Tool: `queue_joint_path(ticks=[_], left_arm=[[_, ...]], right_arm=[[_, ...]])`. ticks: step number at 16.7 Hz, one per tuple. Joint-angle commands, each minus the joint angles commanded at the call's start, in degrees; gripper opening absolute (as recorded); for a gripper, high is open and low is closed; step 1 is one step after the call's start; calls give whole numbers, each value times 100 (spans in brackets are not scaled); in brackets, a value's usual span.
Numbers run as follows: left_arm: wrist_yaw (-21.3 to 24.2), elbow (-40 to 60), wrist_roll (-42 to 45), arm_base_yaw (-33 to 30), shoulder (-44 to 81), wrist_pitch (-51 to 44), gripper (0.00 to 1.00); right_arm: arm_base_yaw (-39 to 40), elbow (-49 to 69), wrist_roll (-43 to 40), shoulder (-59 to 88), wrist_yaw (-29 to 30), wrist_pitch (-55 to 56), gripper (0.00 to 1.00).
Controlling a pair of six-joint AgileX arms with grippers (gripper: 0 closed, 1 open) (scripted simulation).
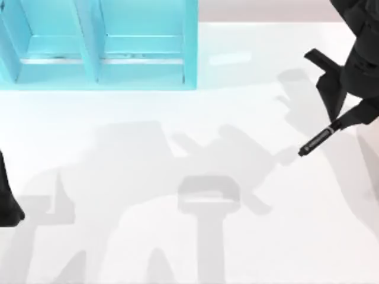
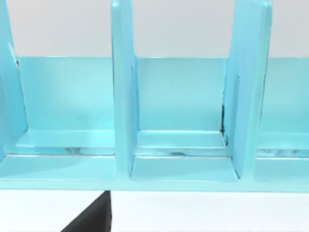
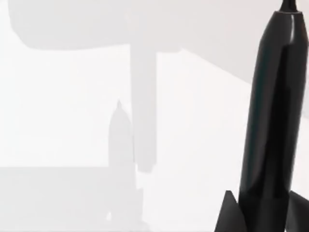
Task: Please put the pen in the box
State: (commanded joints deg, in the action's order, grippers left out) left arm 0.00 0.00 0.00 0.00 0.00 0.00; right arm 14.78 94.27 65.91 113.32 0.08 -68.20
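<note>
R gripper (image 1: 354, 118) is clamped on the pen (image 1: 317, 141), up off the table (image 1: 177, 177), well to the right of the box (image 1: 100, 59) and nearer the front than it. In the top view the pen sticks out from the fingers at a slant, its free end pointing down-left, back toward the box side; a pale label strip runs along the black barrel. A dark finger (image 1: 328, 83) of the same gripper reaches out on the side facing the box. R wrist view: pen barrel (image 3: 273, 111) rises from between the two fingertips (image 3: 229, 212), narrowing to a tip, w/ white tabletop (image 3: 72, 121) behind it.

Box is light blue, split by upright dividers into open compartments, at the table's back-left. L wrist view looks straight into it (image 2: 183, 96): three compartments seen, none w/ anything inside.

L arm (image 1: 9, 201) sits parked at the table's left edge, in front of the box; can't tell its finger state.
</note>
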Motion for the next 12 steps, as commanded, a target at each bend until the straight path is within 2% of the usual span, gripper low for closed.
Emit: queue_joint_path(ticks=[7, 10, 12], left_arm=[[0, 0, 0, 0, 0, 0, 100], [0, 0, 0, 0, 0, 0, 100], [0, 0, 0, 0, 0, 0, 100]], right_arm=[[-3743, 116, -675, -98, 11, -342, 0], [-4672, 140, -922, -201, -22, -401, 0], [-4990, 142, -1025, -253, -46, -417, 0]])
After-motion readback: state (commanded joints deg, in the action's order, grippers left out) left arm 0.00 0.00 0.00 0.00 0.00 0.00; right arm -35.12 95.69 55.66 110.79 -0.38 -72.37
